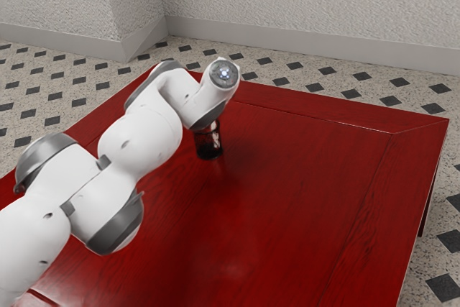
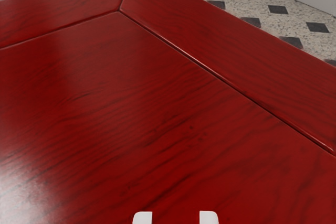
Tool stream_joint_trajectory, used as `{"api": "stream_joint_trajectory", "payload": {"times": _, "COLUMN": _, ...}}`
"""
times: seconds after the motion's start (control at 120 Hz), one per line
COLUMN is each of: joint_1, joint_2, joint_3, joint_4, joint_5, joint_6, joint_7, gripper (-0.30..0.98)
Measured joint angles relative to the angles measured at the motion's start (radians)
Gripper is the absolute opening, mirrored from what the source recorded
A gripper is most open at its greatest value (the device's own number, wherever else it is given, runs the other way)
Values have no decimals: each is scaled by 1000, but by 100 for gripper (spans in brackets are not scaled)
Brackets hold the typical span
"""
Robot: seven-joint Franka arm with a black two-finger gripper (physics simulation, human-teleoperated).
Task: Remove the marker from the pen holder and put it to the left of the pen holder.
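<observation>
- The surface (image 1: 302, 206) is a deep red wooden table with fine, darker grain running through it.
- A broad border of the same red wood frames the main panel, set off by a thin groove.
- At a corner, a mitred seam runs from the groove out to the table's point; both views show such a joint.
- The finish is glossy: pale glare spreads over part of the panel, and the groove catches a bright line.
- A dark, upright, cup-like thing, seemingly the pen holder (image 1: 208, 152), stands on the panel, its upper part hidden.
- A soft, dark shadow falls on the wood beside it.
</observation>
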Motion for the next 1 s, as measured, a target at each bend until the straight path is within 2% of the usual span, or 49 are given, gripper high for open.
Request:
{"api": "stream_joint_trajectory", "payload": {"times": 0.358, "joint_1": -30, "joint_2": 193, "joint_3": 61, "joint_4": -65, "joint_5": 9, "joint_6": -58, "joint_7": 12, "gripper": -7}}
{"api": "stream_joint_trajectory", "payload": {"times": 0.625, "joint_1": 113, "joint_2": 155, "joint_3": 70, "joint_4": -19, "joint_5": -4, "joint_6": -68, "joint_7": 19, "gripper": -7}}
{"api": "stream_joint_trajectory", "payload": {"times": 0.808, "joint_1": 151, "joint_2": 134, "joint_3": 43, "joint_4": -10, "joint_5": -79, "joint_6": -87, "joint_7": 18, "gripper": -7}}
{"api": "stream_joint_trajectory", "payload": {"times": 1.0, "joint_1": 169, "joint_2": 137, "joint_3": 40, "joint_4": 7, "joint_5": -281, "joint_6": -244, "joint_7": 40, "gripper": -7}}
